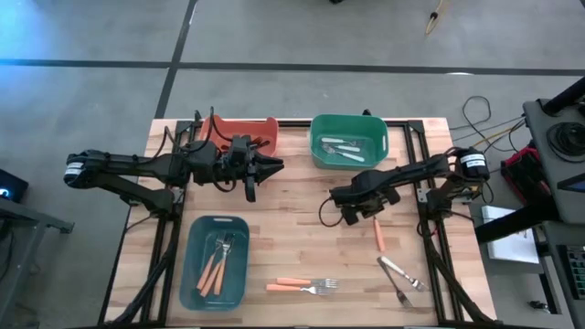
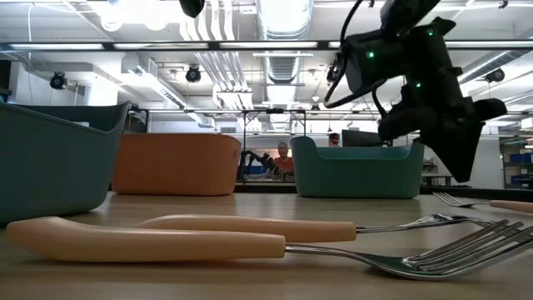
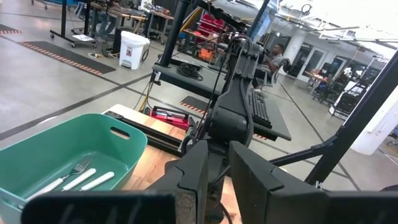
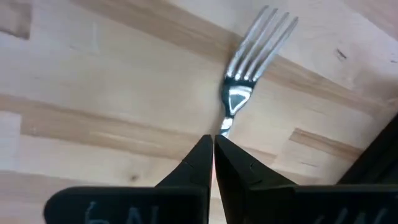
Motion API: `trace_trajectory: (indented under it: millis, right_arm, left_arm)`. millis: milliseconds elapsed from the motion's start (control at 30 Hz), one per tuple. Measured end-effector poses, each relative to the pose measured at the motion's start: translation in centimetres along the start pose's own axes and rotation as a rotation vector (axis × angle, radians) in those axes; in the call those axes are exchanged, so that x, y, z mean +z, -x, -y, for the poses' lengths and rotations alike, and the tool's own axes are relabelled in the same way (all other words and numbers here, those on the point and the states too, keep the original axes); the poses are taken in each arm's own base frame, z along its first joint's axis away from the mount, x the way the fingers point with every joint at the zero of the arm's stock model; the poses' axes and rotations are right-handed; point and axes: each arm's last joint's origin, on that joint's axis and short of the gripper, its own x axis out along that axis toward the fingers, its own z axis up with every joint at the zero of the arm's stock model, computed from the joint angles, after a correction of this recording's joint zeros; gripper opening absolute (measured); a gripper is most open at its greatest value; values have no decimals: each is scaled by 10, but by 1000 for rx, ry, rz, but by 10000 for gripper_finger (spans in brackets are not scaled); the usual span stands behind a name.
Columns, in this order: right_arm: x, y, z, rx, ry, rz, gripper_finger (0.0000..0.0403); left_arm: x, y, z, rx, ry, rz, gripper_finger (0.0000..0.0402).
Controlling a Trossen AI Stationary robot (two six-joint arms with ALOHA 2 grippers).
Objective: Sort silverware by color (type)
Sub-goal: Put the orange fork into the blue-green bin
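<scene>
Right claw (image 4: pixel 213 144) is clenched just over an orange-handled fork (image 4: pixel 249 74) on the desk's (image 1: pixel 292 238) middle-right, left claw (image 1: pixel 265 169) hovers near the far edge, fingers barely apart, with two more orange forks (image 1: pixel 302 286) by the near edge.

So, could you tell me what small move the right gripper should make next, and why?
Probably open and lower to the fork. The right gripper is shut just above the orange-handled metal fork, which lies on the wooden table; the blue rectangular plastic bin holding matching forks is across the table.
</scene>
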Motion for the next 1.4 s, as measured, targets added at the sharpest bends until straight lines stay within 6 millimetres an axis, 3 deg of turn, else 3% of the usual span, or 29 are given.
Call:
trace_trajectory:
  millis: [233,567,833,1167,1400]
  right_arm:
    - [8,-3,11,16,8,-36,51]
    - [-4,-8,38,201,-46,39,145]
    - [-13,-30,57,259,-153,14,150]
    - [-12,-52,50,258,-125,-56,184]
    - [-10,-62,48,216,-68,-63,160]
  left_arm:
    - [0,0,0,0,8,0,50]
    - [0,0,0,-1,15,-1,50]
    - [0,0,0,-1,15,-1,50]
    - [0,0,0,3,10,2,50]
    - [1,0,-2,65,6,25,50]
